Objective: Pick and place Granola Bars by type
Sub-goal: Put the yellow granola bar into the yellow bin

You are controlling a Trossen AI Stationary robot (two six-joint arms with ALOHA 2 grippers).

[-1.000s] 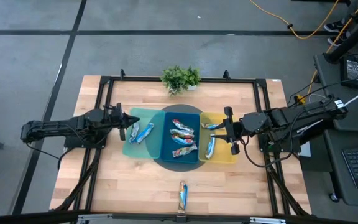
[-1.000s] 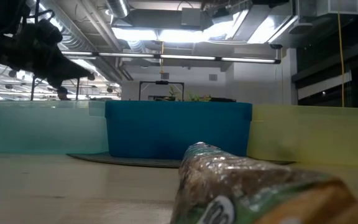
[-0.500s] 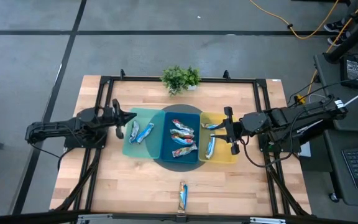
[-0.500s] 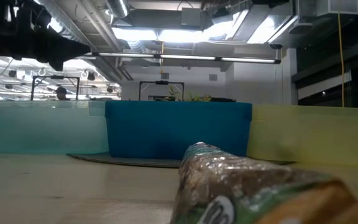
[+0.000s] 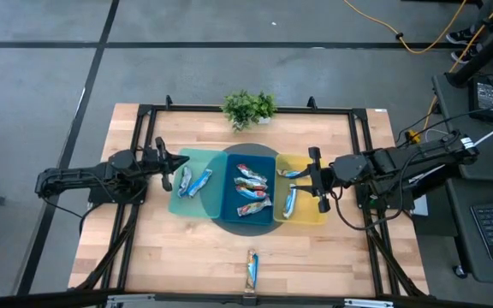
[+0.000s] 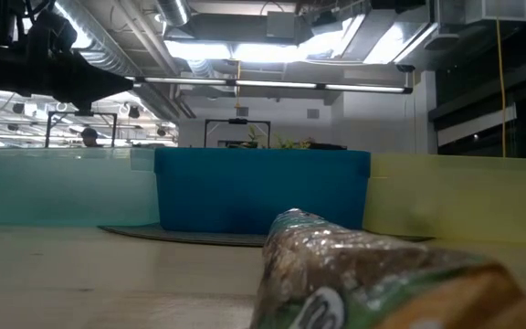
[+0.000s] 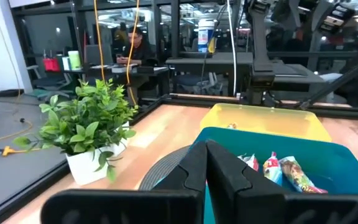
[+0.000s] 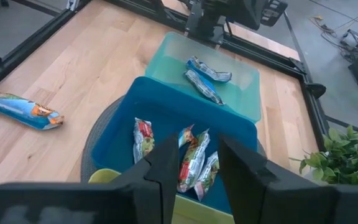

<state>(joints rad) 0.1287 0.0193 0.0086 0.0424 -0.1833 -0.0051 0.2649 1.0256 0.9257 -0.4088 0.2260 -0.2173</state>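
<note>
Several foil-wrapped granola bars lie in the blue bin (image 5: 248, 184) in the middle. Two bars (image 5: 193, 181) lie in the teal tray (image 5: 181, 204) and two (image 5: 290, 198) in the yellow tray (image 5: 311, 214). One bar (image 5: 252, 269) lies on the table near the front edge, close to the low camera (image 6: 373, 274). My left gripper (image 5: 181, 162) is shut and empty, level above the teal tray's left part; its wrist view shows the fingers closed (image 7: 207, 165). My right gripper (image 5: 301, 177) is open and empty above the yellow tray (image 8: 194, 155).
A small green potted plant (image 5: 248, 108) stands at the table's far edge behind the bin. A dark round mat (image 5: 246, 228) lies under the blue bin. A black frame (image 5: 144, 115) runs round the table top. Bare wood lies on both sides of the front bar.
My left gripper has gone up from over the teal tray and tipped from nearly level to level. The bars and trays have stayed where they were.
</note>
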